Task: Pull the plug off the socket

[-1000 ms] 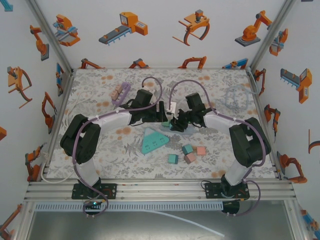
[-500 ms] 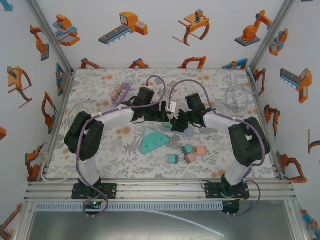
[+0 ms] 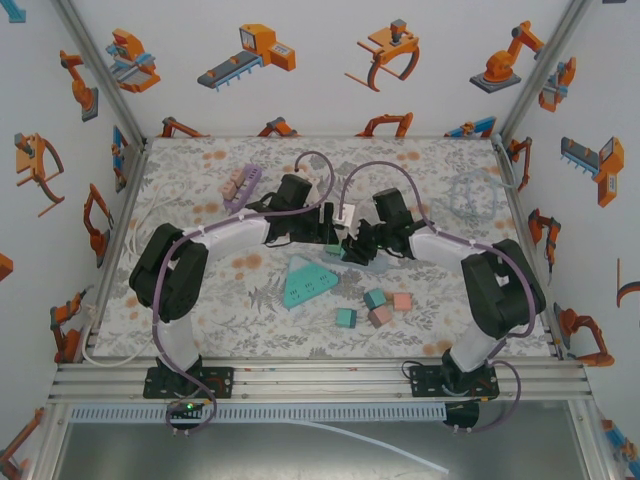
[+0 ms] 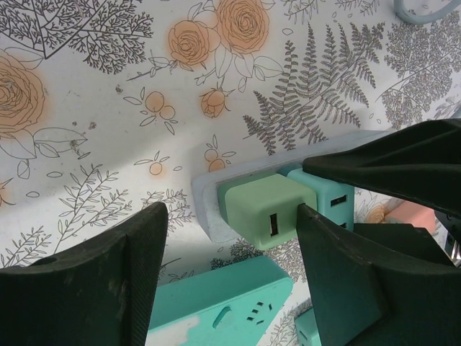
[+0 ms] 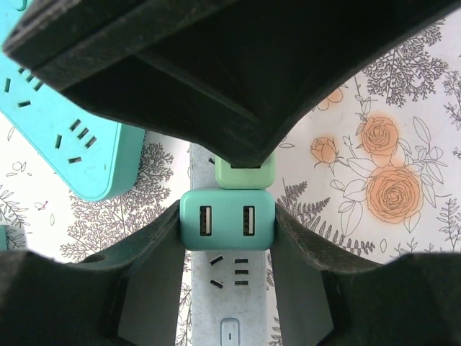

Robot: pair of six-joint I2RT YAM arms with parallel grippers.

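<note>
Teal plug (image 5: 227,218) sits in socket (image 5: 229,303) on floral tablecloth (image 5: 389,180) within patterned walls (image 3: 300,100).

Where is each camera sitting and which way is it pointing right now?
Top external: above and behind the bases, looking down on the table; left arm and right arm meet over the grey power strip.
Left wrist: on the left arm, looking down past the left gripper, open around the light green plug.
Right wrist: on the right arm, looking down at the right gripper, shut on the teal plug.
Shared: both wrist views show the two plugs side by side on the strip, from opposite sides.
</note>
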